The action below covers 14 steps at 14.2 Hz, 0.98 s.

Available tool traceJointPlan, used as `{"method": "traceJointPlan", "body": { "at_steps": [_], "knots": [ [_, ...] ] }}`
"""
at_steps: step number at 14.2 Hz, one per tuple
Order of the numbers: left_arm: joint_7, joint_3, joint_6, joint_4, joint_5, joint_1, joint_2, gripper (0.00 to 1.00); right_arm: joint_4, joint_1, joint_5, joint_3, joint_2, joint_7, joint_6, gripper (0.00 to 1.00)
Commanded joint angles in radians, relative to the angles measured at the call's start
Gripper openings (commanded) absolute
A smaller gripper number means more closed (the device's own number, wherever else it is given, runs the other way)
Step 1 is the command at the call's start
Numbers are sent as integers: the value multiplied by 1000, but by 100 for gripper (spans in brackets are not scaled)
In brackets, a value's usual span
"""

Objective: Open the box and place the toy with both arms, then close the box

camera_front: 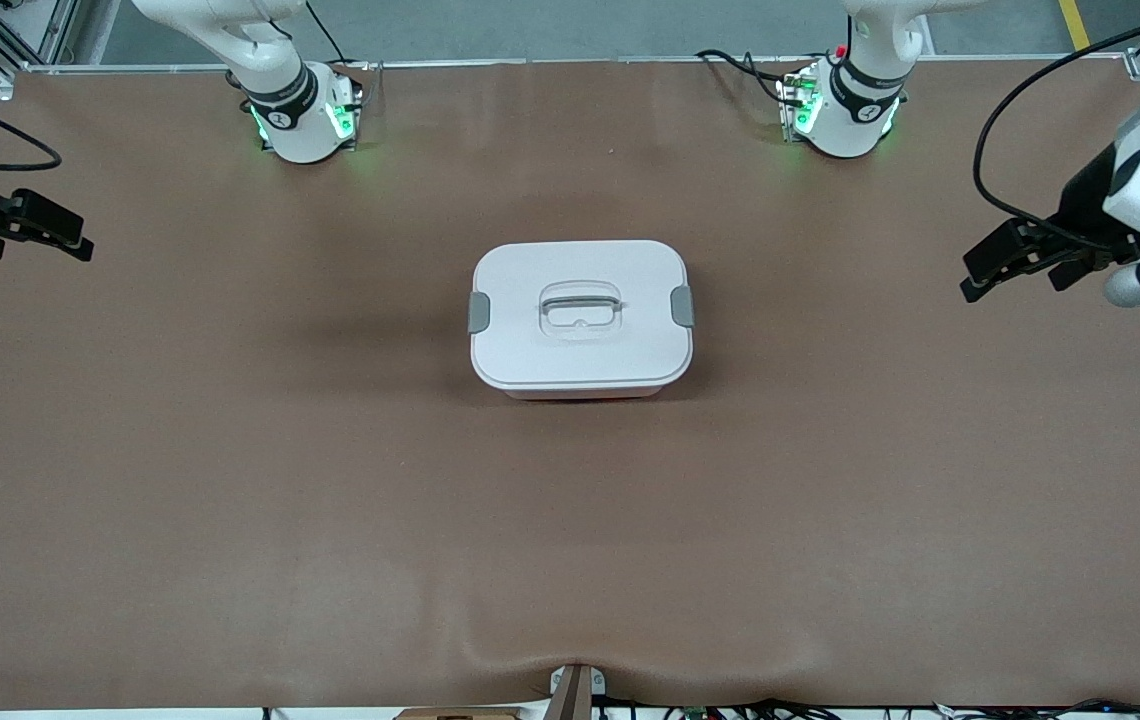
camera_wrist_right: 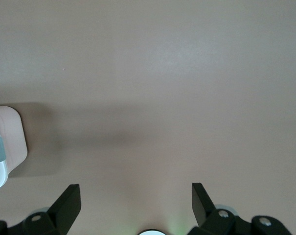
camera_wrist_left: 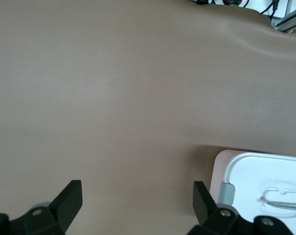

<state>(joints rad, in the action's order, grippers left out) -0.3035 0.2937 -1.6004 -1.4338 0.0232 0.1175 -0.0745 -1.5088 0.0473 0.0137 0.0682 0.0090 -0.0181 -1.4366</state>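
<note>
The box [camera_front: 580,318] stands in the middle of the brown table with its white lid on, grey clips at both ends and the handle lying in its recess. A strip of the pink base shows at the edge nearest the front camera. The toy is out of view. My left gripper [camera_front: 1015,283] is open and empty, up over the left arm's end of the table; its wrist view [camera_wrist_left: 138,188] shows a corner of the box [camera_wrist_left: 255,171]. My right gripper [camera_front: 45,240] is open and empty over the right arm's end; its wrist view [camera_wrist_right: 136,191] shows the box's end [camera_wrist_right: 8,139].
The two arm bases [camera_front: 305,115] [camera_front: 845,110] stand at the table's edge farthest from the front camera. A small clamp [camera_front: 575,690] sits at the nearest edge. A black cable [camera_front: 1020,110] loops by the left arm.
</note>
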Motion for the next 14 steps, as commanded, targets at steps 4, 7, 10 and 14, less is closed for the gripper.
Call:
{"method": "traceJointPlan", "body": {
  "at_steps": [4,7,10,14],
  "knots": [
    [98,2,49,-20,9,50,7,100,18,2,17,2,8,-2,10,100],
    [99,2,50,-26,7,70,2,100,18,0,17,2,9,0,10,100],
    [104,2,46,-46,7,74,15,100,18,0,17,2,9,-2,10,100],
    [103,-31,48,-94,7,48,62,100,18,0,17,2,9,-2,10,100]
  ]
}}
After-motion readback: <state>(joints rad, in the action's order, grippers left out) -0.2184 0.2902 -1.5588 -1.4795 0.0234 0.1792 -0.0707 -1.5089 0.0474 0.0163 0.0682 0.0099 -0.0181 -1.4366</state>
